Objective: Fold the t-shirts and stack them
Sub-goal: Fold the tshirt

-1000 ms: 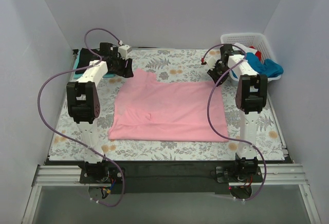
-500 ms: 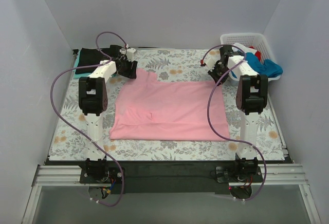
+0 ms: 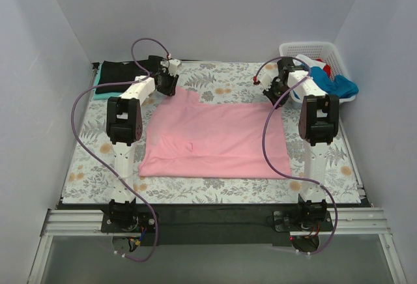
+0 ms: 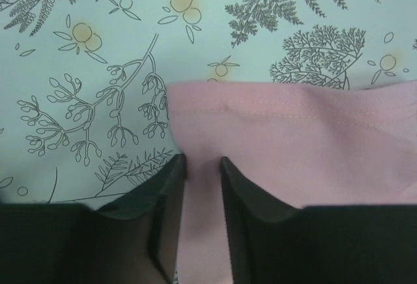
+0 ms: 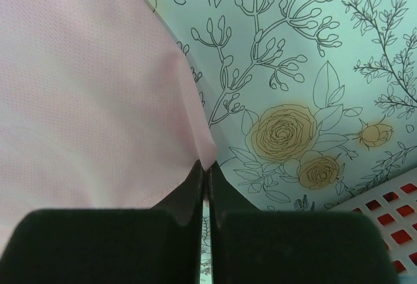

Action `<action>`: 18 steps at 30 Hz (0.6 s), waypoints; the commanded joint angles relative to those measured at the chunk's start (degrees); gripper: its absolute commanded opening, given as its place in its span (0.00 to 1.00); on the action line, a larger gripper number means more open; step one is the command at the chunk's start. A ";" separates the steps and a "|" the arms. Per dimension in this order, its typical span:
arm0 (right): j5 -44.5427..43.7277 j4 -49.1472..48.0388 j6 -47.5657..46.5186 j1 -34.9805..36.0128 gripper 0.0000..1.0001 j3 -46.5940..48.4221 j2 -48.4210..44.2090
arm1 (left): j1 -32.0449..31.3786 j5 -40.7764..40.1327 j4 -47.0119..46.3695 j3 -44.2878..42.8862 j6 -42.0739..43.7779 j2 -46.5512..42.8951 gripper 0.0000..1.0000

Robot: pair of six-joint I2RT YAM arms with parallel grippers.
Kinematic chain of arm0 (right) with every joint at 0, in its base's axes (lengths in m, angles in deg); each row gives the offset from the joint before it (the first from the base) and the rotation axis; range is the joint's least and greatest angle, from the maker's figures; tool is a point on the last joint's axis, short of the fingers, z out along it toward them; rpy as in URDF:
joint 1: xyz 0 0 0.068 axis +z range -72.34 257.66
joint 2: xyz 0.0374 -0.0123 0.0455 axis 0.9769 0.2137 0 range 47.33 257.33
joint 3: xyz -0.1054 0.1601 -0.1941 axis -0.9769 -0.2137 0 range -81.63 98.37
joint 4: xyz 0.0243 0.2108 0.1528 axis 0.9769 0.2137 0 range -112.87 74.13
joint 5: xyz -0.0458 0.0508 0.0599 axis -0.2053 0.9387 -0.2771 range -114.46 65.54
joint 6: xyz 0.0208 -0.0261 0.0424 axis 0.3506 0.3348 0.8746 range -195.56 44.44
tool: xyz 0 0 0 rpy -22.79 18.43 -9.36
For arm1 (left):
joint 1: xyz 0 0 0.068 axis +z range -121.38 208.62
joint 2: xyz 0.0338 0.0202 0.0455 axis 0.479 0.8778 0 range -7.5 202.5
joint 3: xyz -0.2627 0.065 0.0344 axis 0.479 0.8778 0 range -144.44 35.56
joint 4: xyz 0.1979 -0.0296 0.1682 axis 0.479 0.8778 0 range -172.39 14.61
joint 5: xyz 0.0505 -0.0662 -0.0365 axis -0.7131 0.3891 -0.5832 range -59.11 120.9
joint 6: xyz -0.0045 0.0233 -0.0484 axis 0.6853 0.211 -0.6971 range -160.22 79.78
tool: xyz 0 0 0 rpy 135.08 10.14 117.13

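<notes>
left arm swung in to the pink shirt's far corner

since a second before, the left gripper (image 3: 167, 83) had travelled rightward, off the black t-shirt (image 3: 120, 72) and over to the far left corner of the pink t-shirt (image 3: 215, 137); the right arm had not budged.

nearest me, the shirt's near hem lay flat on the tablecloth (image 3: 215, 189), with a small rumple left of centre. it was spread wide across the middle of the table. at its far edge the left fingers stood a little apart, straddling the stitched hem and not yet closed on it. at the far right corner the right gripper (image 3: 272, 92) had its fingers pressed together, with the corner seemingly pinched at their tips.

the cloth looked light, limp and thin, so i judged it would sag and trail if lifted by one point. the two far corners, taken together at the hem, seemed the sensible hold for folding it toward the near edge.

further back, a teal t-shirt (image 3: 103, 92) peeked from under the black one, and a blue t-shirt (image 3: 339, 86) hung out of the basket (image 3: 326, 49).
</notes>
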 commanded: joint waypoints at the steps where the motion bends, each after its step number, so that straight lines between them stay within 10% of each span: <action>1: -0.56 1.58 -1.43 0.15 0.01 -1.21 -1.57 | 0.23 -1.38 1.08 -1.93 0.64 1.54 0.24; 5: -0.38 1.67 -1.34 0.06 0.01 -1.12 -2.80 | 0.23 -0.15 1.00 -1.94 0.29 -0.21 0.00; 18: 2.52 2.20 -3.36 0.06 0.01 -10.60 -16.32 | 1.02 6.18 -8.06 19.68 1.60 -23.76 0.00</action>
